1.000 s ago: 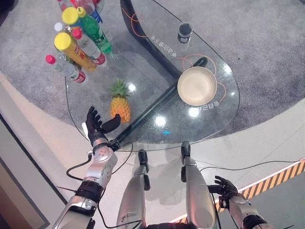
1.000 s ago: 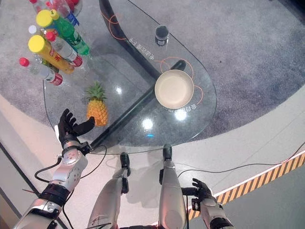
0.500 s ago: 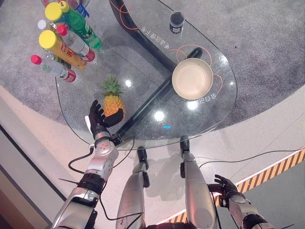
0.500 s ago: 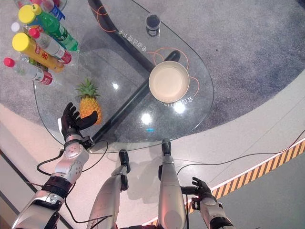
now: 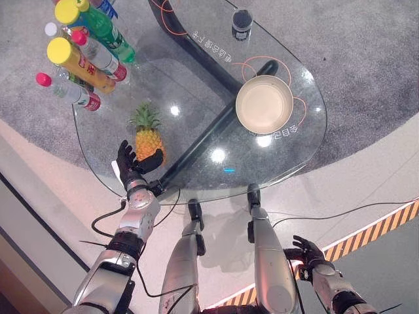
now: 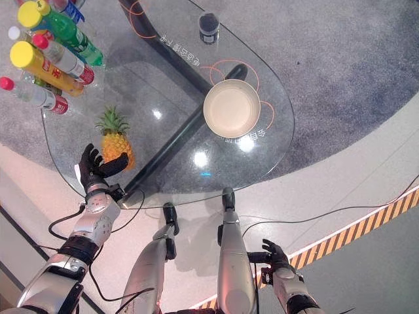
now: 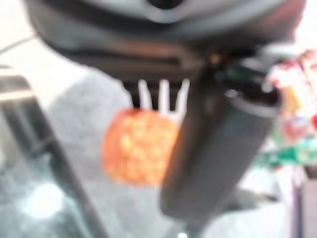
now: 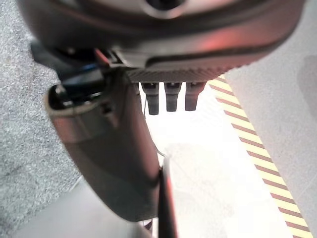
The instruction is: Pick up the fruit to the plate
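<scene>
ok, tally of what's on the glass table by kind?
Pineapple: 1
Plate: 1
Dark cup: 1
Bottles: at least 5, cluster runs past the frame edge
Total: at least 8

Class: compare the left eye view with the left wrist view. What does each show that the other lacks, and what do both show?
Left eye view alone: the empty plate, a dark cup, and the right hand low beside the legs. Left wrist view alone: a close look along the open left hand at the fruit's body. Both: the pineapple, the bottles and the glass table.
</scene>
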Available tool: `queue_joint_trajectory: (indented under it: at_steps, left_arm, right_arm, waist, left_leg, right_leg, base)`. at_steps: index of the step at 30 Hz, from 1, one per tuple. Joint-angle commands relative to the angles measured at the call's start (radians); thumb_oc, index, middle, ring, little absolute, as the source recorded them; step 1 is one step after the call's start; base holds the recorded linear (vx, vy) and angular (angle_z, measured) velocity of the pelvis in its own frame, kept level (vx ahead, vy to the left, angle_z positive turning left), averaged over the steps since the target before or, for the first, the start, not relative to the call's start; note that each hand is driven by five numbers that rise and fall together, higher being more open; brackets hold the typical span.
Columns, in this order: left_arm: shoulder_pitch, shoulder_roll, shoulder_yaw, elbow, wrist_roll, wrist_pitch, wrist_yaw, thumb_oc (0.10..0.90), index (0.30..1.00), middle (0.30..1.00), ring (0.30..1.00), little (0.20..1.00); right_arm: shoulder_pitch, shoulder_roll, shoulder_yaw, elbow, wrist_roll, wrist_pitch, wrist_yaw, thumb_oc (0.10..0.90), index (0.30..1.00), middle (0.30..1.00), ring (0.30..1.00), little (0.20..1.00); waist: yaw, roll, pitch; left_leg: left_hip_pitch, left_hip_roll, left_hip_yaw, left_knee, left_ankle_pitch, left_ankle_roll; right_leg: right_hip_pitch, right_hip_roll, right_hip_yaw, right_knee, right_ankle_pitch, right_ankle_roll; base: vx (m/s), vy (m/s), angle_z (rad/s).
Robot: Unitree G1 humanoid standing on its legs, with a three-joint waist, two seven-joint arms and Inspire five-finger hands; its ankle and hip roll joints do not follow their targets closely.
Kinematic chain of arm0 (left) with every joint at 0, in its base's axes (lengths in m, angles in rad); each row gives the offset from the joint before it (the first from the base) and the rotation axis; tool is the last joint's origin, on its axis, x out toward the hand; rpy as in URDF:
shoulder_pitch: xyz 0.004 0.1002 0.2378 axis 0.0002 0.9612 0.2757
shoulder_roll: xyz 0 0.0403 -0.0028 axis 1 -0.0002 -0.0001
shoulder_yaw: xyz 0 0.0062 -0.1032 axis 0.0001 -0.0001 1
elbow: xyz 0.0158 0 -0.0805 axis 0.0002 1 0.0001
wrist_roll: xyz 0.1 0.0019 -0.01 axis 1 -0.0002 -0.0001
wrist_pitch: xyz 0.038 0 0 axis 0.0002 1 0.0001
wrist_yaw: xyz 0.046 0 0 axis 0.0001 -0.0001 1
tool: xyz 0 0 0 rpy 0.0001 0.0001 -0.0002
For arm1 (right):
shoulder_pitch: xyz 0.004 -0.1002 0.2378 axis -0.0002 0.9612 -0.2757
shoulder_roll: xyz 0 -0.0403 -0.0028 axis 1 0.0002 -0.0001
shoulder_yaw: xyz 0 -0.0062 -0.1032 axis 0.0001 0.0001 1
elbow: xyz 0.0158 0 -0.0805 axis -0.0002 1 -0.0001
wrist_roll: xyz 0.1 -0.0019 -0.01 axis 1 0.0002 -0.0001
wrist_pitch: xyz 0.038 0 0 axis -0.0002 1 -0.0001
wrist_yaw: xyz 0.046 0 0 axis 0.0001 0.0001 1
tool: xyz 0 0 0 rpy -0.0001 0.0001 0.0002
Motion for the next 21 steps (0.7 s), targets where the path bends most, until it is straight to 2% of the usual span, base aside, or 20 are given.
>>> queue_joint_trajectory:
  at_steps: [1, 11, 21]
  left_arm:
    - [-0.001, 0.037, 0.025, -0.009, 0.012, -0.021, -0.007, 0.8, 0.9, 0.9, 0.9, 0.9]
    - [-0.03, 0.05, -0.029, 0.01, 0.047, 0.082, -0.094, 0.8, 0.9, 0.9, 0.9, 0.9]
    - [-0.067, 0.066, -0.052, 0.037, 0.013, 0.107, -0.129, 0.8, 0.9, 0.9, 0.9, 0.9]
  right_arm:
    - [0.039, -0.039, 0.033, -0.019, 0.026, 0.026, -0.035, 0.8, 0.9, 0.9, 0.9, 0.9]
    - [0.026, -0.04, 0.037, -0.023, 0.019, 0.033, -0.038, 0.8, 0.9, 0.9, 0.9, 0.9]
    - [0.02, -0.047, 0.043, -0.027, 0.015, 0.034, -0.037, 0.8, 0.9, 0.9, 0.9, 0.9]
  waist:
    - [-0.014, -0.023, -0.013]
    - [-0.018, -0.021, -0.013]
    - [-0.027, -0.02, -0.013]
  left_leg:
    - [-0.091, -0.035, 0.001, 0.124, -0.057, 0.016]
    - [-0.114, -0.038, 0.005, 0.122, -0.053, 0.019]
    - [-0.124, -0.039, 0.01, 0.12, -0.05, 0.019]
  right_leg:
    - [0.011, 0.016, -0.059, 0.018, -0.015, -0.017]
    - [-0.014, 0.02, -0.052, 0.016, -0.006, -0.014]
    - [-0.027, 0.023, -0.043, 0.012, 0.001, -0.012]
  base:
    - [0.0, 0.0, 0.0]
    - [0.0, 0.0, 0.0]
    - [0.0, 0.0, 0.0]
